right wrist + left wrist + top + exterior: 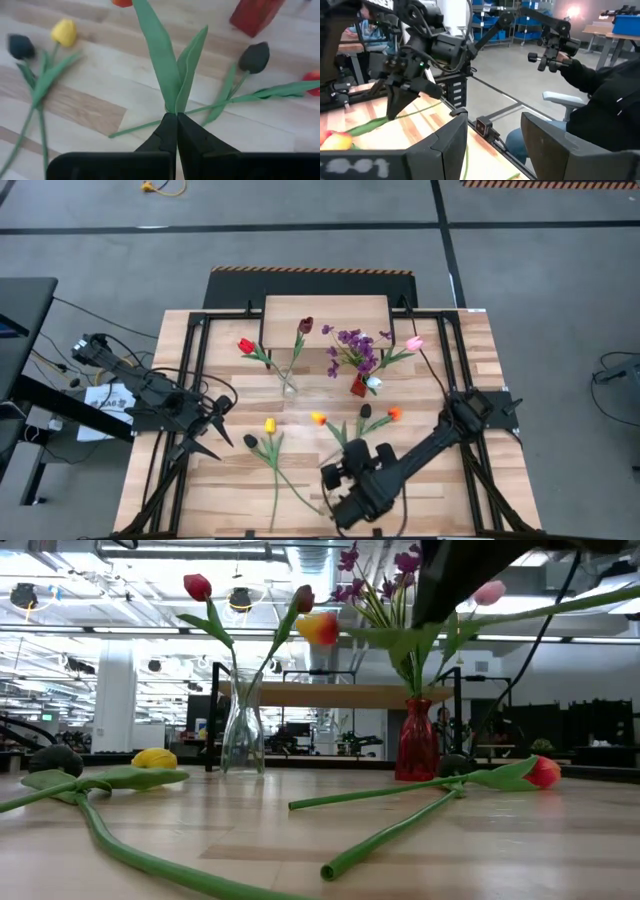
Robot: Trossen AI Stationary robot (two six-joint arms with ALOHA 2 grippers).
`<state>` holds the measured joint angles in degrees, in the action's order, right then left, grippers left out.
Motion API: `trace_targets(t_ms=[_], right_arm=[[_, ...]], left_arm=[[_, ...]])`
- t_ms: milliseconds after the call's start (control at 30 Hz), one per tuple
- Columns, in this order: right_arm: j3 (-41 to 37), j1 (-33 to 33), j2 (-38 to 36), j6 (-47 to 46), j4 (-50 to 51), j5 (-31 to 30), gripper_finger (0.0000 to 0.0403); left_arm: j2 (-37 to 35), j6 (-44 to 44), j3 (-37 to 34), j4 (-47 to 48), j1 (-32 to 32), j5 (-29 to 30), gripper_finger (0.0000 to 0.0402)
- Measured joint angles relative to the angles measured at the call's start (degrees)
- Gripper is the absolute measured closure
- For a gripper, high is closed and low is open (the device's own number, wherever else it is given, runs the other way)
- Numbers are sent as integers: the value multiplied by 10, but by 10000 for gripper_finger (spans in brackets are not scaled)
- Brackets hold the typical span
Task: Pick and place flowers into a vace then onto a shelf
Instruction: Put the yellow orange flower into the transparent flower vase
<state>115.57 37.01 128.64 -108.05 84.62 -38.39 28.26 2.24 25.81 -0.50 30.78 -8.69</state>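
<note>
The right gripper (176, 131), at six o'clock on the table, pinches an orange tulip (318, 418) by its stem; I'd lift it upright before steering toward the glass vase (288, 381) at twelve o'clock.

Both arms are dark, chunky black-link things with loose black cables trailing off the left arm (150, 395). Right gripper (176, 131) has two matte black wedge fingers tapering to points, and the left gripper (492, 150) has broad grey-black slabs.
</note>
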Motion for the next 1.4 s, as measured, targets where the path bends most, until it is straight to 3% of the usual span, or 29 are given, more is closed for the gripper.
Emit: trace_targets(t_ms=[367, 533, 667, 967, 1133, 1267, 1400], right_arm=[[0, 42, 0, -15, -34, -198, 403], [0, 37, 0, 76, -114, -313, 403], [0, 23, 0, 197, -221, -368, 403], [0, -21, 0, 612, -576, -348, 403], [0, -37, 0, 846, -779, -285, 403], [0, -53, 0, 944, -870, -212, 403], [0, -67, 0, 964, -886, -172, 403]], left_arm=[[-45, 0, 0, 47, 0, 0, 225], [-41, -3, 0, 59, 0, 0, 226], [-29, -11, 0, 53, 0, 1, 226], [31, -11, 0, -9, 0, 57, 226], [67, -18, 0, -58, 0, 97, 226], [85, -36, 0, -94, 0, 103, 226], [90, -53, 0, -121, 0, 118, 226]])
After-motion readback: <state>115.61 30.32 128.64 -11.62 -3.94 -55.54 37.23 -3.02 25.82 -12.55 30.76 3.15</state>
